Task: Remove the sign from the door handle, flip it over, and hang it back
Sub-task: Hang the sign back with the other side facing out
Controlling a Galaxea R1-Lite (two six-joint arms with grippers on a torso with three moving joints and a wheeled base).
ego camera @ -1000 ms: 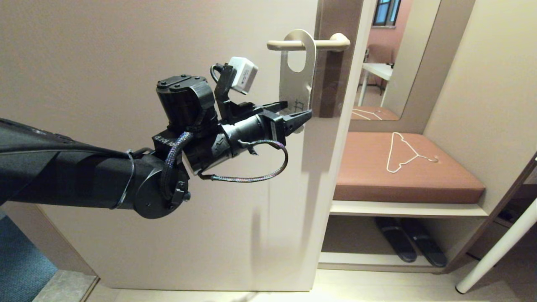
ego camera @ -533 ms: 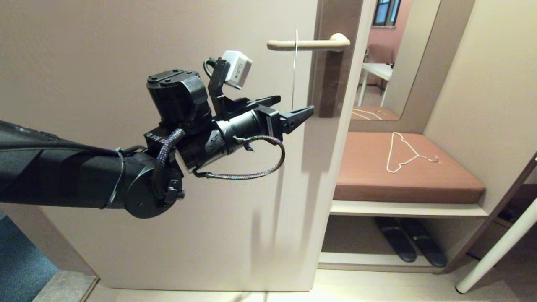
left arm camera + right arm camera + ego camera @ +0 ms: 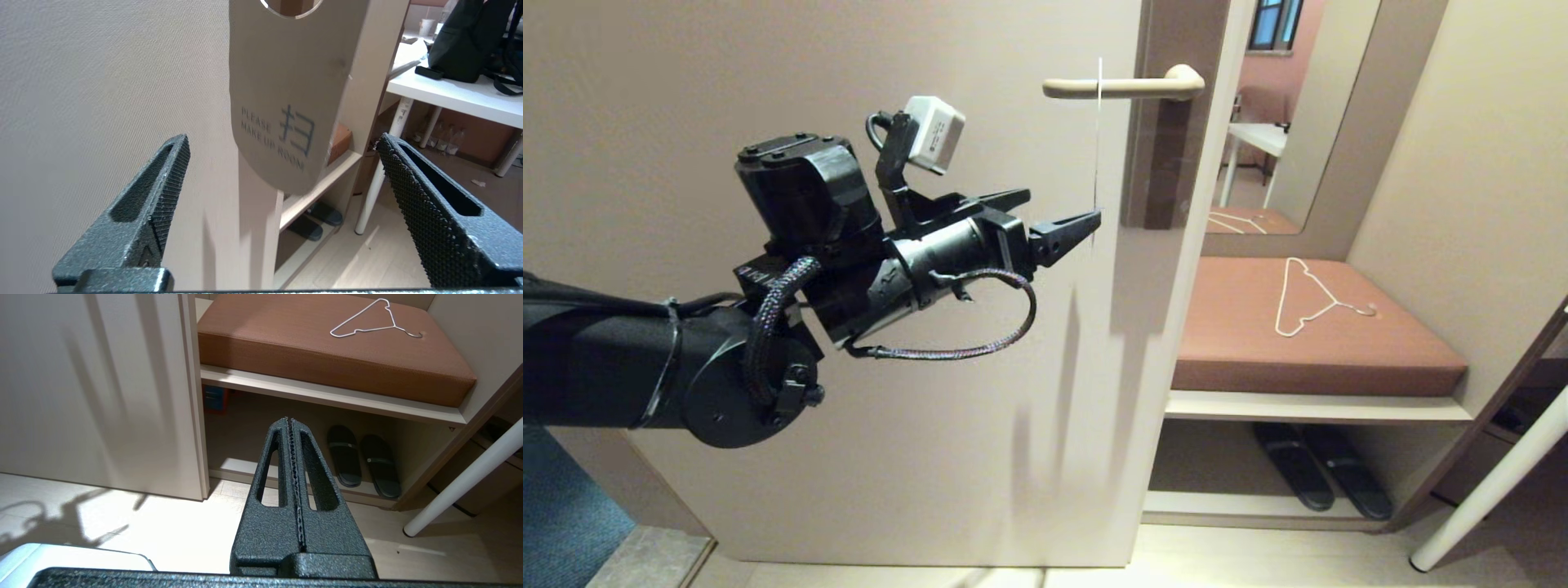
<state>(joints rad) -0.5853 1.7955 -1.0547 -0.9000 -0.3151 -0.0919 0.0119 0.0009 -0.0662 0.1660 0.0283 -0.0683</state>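
Sign (image 3: 1098,131) hangs on door handle (image 3: 1123,84); left end effector (image 3: 1054,216) spread, empty.

Warm, even indoor light. Soft streaked shadows fall down the door (image 3: 849,98) below the arm and pool on the floor (image 3: 81,522). The sign (image 3: 286,102) looks slightly blurred, perhaps from motion; its print stays legible.

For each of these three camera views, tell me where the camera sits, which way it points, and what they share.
Head view: on the robot's head, facing the door; shows the left gripper open by the sign hung edge-on on the door handle.
Left wrist view: behind the open fingers, facing the sign's "MAKE UP ROOM" face.
Right wrist view: behind the shut right gripper, aimed down at slippers.
Shared: wire hanger in head and right wrist views.
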